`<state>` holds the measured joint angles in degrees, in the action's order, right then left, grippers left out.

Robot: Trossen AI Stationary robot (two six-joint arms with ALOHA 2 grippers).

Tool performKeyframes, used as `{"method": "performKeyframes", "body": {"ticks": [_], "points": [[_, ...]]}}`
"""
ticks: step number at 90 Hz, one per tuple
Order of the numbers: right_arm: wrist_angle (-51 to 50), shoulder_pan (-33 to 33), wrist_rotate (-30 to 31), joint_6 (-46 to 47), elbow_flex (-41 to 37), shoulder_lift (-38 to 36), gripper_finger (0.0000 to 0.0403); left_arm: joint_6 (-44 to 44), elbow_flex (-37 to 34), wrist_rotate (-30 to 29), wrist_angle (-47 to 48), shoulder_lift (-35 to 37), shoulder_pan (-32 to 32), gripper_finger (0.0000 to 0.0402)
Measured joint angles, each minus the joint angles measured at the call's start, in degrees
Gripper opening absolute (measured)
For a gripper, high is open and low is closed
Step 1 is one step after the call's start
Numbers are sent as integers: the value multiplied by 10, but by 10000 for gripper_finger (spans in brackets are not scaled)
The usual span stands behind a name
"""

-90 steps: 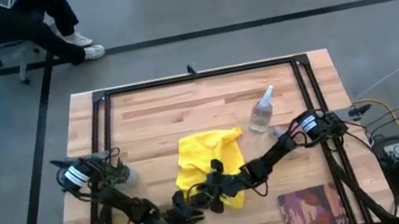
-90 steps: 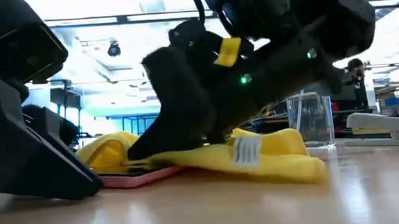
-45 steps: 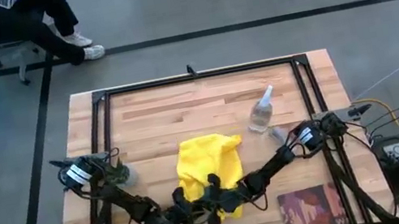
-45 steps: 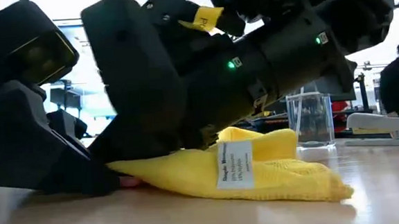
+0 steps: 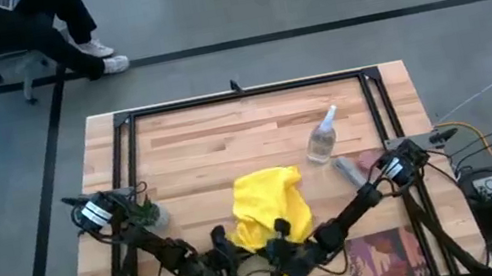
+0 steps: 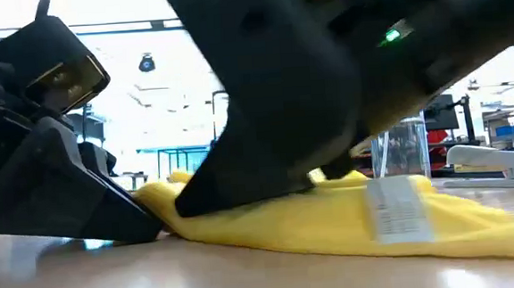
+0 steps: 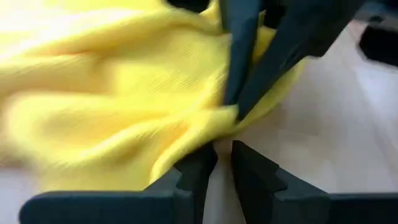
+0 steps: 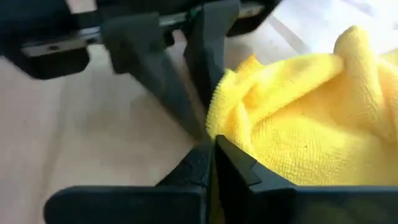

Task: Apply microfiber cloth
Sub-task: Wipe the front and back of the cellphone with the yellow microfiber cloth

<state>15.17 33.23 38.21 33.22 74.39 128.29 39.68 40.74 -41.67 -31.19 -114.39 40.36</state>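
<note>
The yellow microfiber cloth (image 5: 269,210) lies bunched on the wooden table near its front edge, and the low view shows its underside flat on the wood (image 6: 333,224). My right gripper (image 5: 276,252) reaches in from the table's right and is shut on the cloth's near-left edge. My left gripper (image 5: 230,260) comes from the left. Its fingers (image 7: 224,163) are all but closed, with their tips right at that same edge of the cloth. My right gripper pinches the cloth's hemmed edge (image 8: 219,127) at its near-left end between its two fingers. The fingers slant down from the table's right side. The cloth stays on the table, loosely heaped behind the hold. My left gripper's tips stand against the cloth's edge (image 7: 211,134); I cannot tell whether they touch it.
A clear spray bottle (image 5: 324,136) stands behind the cloth to the right, also in the low view (image 6: 401,153). A dark red book (image 5: 386,260) lies at the near right corner. A black frame (image 5: 126,149) rims the table. A person sits beyond the far left corner.
My right gripper has gone a little to the right, low over the wood, dragging the cloth with it. The cloth has slid a little to the right and bunched up narrower.
</note>
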Motion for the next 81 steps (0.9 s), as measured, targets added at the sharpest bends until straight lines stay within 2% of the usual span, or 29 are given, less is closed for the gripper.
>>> {"method": "performKeyframes", "body": {"ticks": [26, 43, 60, 81], "points": [[-138, 40, 91, 98, 0, -26, 0, 0, -1, -4, 7, 4, -1, 59], [-288, 56, 138, 128, -1, -96, 0, -16, -6, -4, 25, 26, -2, 59], [-373, 59, 156, 89, -1, -179, 0, -36, -20, -21, 59, 59, -8, 59], [-415, 8, 136, -60, -1, -262, 0, -70, -69, -1, 45, 117, -14, 59]]}}
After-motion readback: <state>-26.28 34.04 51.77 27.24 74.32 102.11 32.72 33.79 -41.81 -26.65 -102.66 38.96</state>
